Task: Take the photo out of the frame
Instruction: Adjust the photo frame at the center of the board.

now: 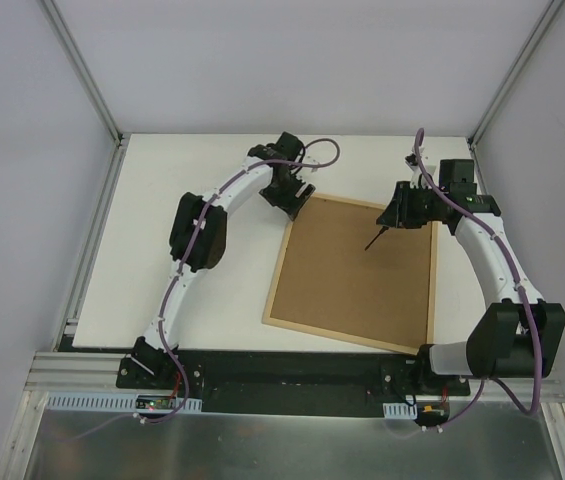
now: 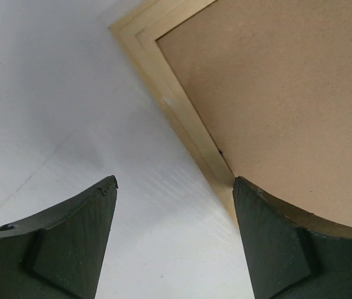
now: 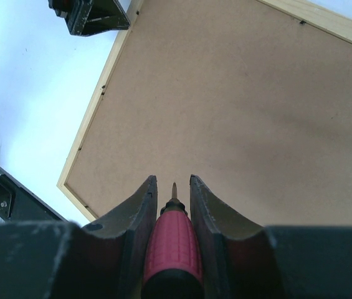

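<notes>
L arm & R arm: white tube links btwn chunky black joint housings, black wrist ends, black bases. Purple cable runs along each, held w/ white ties, looping free nr the wrists. L fingers: matt black, broad curved blades narrowing to blunt tips, fine ribbed texture, tip edge a bit ragged, small raised block low on each inner face. R fingers: same matt black, same curve.
</notes>
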Robot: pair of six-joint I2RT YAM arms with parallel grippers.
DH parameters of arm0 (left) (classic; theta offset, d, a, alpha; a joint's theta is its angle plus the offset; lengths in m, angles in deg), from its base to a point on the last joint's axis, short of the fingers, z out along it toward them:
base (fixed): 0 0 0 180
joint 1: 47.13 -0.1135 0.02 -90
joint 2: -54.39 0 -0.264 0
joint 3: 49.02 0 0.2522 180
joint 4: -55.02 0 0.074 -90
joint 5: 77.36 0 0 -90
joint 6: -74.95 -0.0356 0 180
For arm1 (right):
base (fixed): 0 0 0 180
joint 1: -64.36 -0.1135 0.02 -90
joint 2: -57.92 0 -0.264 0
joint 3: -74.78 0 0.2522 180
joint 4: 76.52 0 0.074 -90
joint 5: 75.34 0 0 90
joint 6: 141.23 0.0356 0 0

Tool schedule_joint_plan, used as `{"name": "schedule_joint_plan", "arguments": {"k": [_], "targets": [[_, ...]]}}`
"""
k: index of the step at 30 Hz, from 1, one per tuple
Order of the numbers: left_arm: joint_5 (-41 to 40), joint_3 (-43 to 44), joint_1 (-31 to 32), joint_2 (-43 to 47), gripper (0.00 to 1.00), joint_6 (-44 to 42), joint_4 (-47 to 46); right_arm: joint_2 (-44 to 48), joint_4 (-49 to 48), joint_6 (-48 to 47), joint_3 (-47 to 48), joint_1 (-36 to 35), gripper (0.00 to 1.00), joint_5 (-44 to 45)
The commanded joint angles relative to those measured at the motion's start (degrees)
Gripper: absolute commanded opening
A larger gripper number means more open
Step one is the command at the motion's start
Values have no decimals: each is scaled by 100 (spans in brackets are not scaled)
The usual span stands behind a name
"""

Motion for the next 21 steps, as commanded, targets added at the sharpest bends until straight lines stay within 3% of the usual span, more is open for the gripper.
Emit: {"name": "schedule_joint_plan", "arguments": {"k": [1,5,12,21], "targets": [[-415,-350,373,227,74,-170,89,87,-96,-66,32,44,1,-21],[-696,-527,461,281,74,-161,72,157,-105,-57,5,53,0,-56],[-2454,-1202,461,359,72,-73,80,272,-114,-31,-12,35,0,-22],[-2543,-3294,127,1440,70,226,80,-105,9,-268,128,-79,0,1523]]}}
